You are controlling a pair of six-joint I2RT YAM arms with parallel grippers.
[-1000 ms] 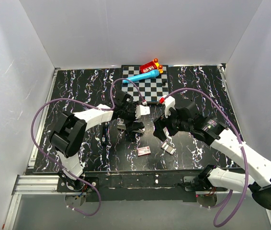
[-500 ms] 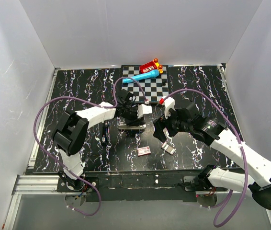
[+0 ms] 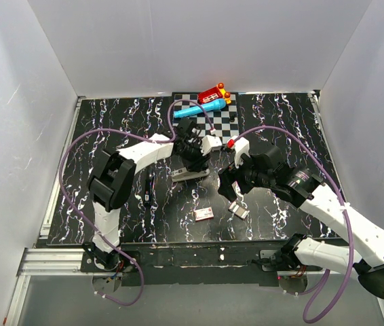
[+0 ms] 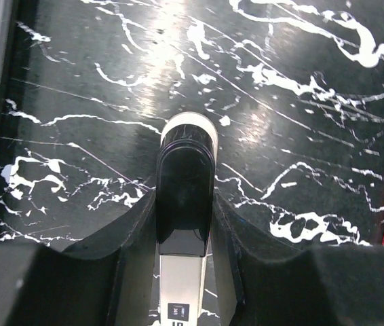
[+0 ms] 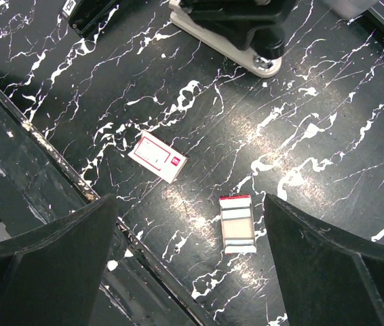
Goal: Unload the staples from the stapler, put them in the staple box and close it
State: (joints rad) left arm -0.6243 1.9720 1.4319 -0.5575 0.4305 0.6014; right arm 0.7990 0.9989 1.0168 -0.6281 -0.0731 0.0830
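Our left gripper (image 4: 185,212) is clamped on the stapler (image 4: 186,159): in the left wrist view its dark fingers (image 4: 125,239) press against both sides of the glossy black body, whose rounded end points away from the wrist. The stapler sits on the black marbled table (image 3: 110,122) near the middle, just on the near side of the checkered mat (image 3: 214,121), with its pale base (image 3: 193,176) showing under the gripper.

Our right gripper (image 5: 190,204) hangs with its fingers wide apart and nothing between them, just right of the stapler and above the table. Beneath it lie a small pink-and-white box (image 5: 157,157) and, a little to the right, a small open tray with a red edge (image 5: 237,224), apart from each other. A thin black stick (image 3: 149,190) lies left of the stapler. At the far side of the mat sit a blue marker (image 3: 202,109) and a red toy (image 3: 212,94).
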